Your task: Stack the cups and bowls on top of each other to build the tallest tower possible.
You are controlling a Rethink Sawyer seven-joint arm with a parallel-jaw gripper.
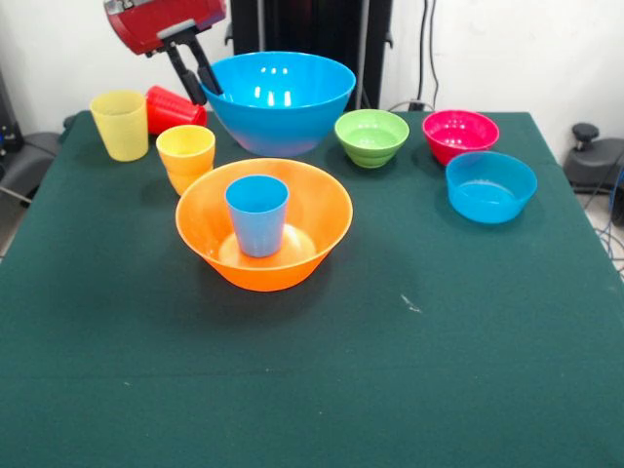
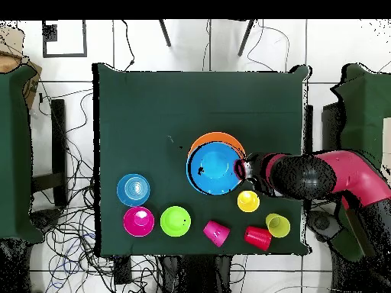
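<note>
My gripper [image 1: 206, 88] is shut on the left rim of the large blue bowl [image 1: 279, 101] and holds it at the table's far side. In the overhead view the gripper [image 2: 243, 169] and the blue bowl [image 2: 214, 169] cover most of the large orange bowl [image 2: 218, 137]. The large orange bowl [image 1: 263, 226] holds the upright light blue cup [image 1: 257, 214]. The orange cup [image 1: 185, 156], the yellow cup [image 1: 119, 125] and the red cup [image 1: 174, 107], which lies on its side, are at the left. The pink cup [image 2: 216, 233] lies on its side and shows only from overhead.
The green bowl [image 1: 371, 136], the magenta bowl [image 1: 460, 135] and the small blue bowl [image 1: 490, 185] stand at the right on the green table [image 1: 312, 390]. Cables and chairs surround the table.
</note>
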